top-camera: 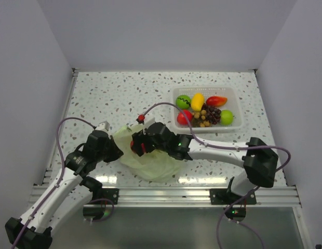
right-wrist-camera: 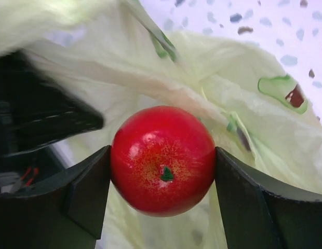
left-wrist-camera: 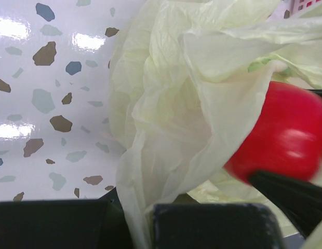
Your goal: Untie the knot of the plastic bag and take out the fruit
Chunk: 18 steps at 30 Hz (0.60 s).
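My right gripper: clamped on red fruit, one finger each side.
My left gripper: pinching bag plastic; fruit just ahead-right.

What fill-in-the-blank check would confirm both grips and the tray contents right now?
1. The right gripper is shut on a round ____ fruit.
2. The left gripper pinches the bag, whose thin plastic is pale ____.
3. The tray at the table's far right holds ____ green pieces among its toy fruit.

Missing words: red; green; two.
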Each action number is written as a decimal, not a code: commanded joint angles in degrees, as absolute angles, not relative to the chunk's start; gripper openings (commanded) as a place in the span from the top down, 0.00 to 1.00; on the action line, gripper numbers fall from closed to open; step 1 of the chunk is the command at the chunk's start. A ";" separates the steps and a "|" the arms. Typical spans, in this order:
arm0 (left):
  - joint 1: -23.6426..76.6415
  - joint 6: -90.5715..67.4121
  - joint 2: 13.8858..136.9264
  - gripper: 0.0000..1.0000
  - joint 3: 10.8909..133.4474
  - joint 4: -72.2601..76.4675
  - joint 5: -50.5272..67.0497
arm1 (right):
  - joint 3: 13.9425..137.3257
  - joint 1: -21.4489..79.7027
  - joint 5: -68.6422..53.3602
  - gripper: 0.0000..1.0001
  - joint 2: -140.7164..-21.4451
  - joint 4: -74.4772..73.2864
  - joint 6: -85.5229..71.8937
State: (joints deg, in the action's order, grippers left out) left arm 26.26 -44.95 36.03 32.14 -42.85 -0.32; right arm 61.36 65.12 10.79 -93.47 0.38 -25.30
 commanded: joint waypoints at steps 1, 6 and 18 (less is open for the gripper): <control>26.02 -44.12 36.82 1.00 34.54 -42.71 -2.02 | 61.52 64.95 4.32 0.78 -85.27 -2.19 -19.26; 26.10 -43.86 37.09 1.00 34.72 -42.80 -2.28 | 66.70 61.01 3.60 0.80 -77.18 -10.25 -15.48; 26.02 -42.72 35.77 1.00 34.19 -42.36 -1.14 | 69.61 31.49 21.69 0.76 -77.07 -17.58 -13.62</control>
State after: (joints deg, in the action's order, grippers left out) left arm 26.26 -44.21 36.34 32.14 -42.96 -1.30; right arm 69.87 36.91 15.75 -76.03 -16.03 -13.63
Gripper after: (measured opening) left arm 0.016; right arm 0.736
